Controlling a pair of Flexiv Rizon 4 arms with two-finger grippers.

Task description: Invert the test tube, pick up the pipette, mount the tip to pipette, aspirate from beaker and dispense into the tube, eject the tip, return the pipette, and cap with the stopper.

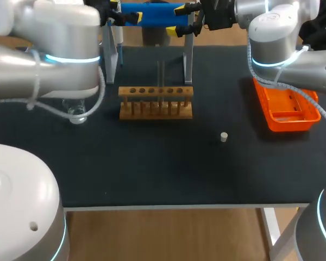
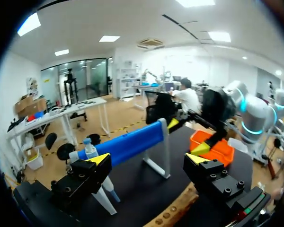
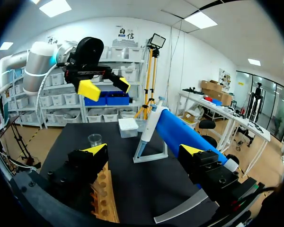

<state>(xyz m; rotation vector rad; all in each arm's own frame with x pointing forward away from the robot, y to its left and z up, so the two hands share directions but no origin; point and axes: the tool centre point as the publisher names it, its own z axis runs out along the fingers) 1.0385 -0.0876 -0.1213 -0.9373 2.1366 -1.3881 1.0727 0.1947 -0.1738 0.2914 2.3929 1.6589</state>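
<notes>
The white pipette [image 1: 152,13] hangs at the left end of its stand [image 1: 188,57] at the table's back. My left gripper [image 1: 122,16] is open at the stand's left end and my right gripper [image 1: 187,22] is open at the stand's right end; neither holds anything. In the left wrist view the pipette [image 2: 128,144] is just ahead of the open gripper [image 2: 148,160]. In the right wrist view the stand's blue bar runs ahead of the open gripper [image 3: 143,150]. A thin test tube [image 1: 161,76] stands in the wooden rack [image 1: 156,102]. The glass beaker [image 1: 76,112] stands left of the rack, and the small stopper [image 1: 224,136] lies to its right.
An orange tray [image 1: 287,106] sits at the table's right side under my right arm. A white box [image 3: 128,126] stands beyond the beaker [image 3: 94,139] in the right wrist view. My left arm's bulk hangs over the table's left part.
</notes>
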